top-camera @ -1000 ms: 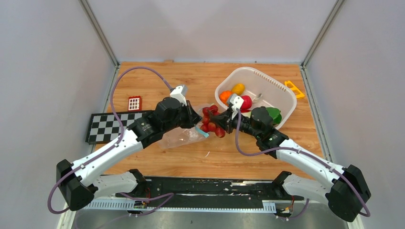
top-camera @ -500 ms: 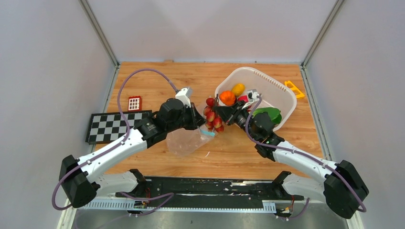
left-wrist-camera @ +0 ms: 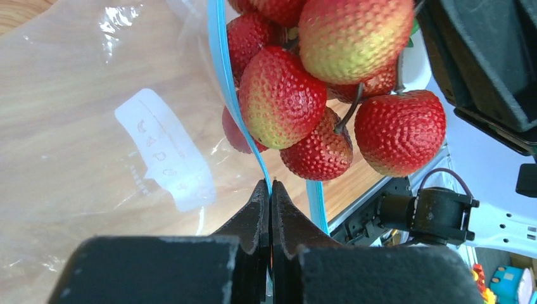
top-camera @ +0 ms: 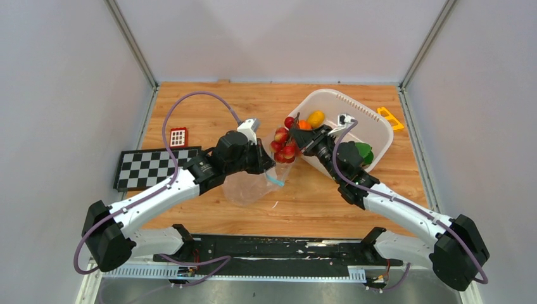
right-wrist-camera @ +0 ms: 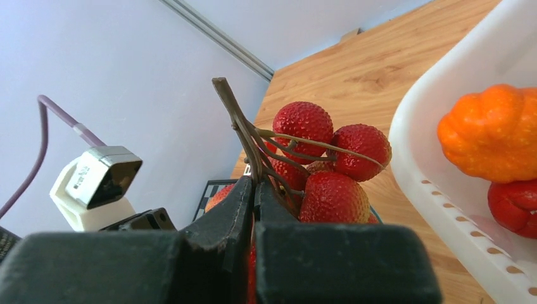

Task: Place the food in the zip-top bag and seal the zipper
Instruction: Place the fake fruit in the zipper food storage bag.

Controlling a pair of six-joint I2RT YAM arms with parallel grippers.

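Raised since before, right hand (right-wrist-camera: 254, 190) dangles lychee bunch (right-wrist-camera: 323, 164) seemingly over bag (top-camera: 250, 187).

Top external: fixed high behind the near edge, looking down over the whole table (top-camera: 209, 107). Left wrist: close along the left gripper (left-wrist-camera: 270, 190) at the zip-top bag (left-wrist-camera: 95, 158). Right wrist: close along the right gripper (right-wrist-camera: 254, 187). All share the red lychee bunch (top-camera: 283, 144).
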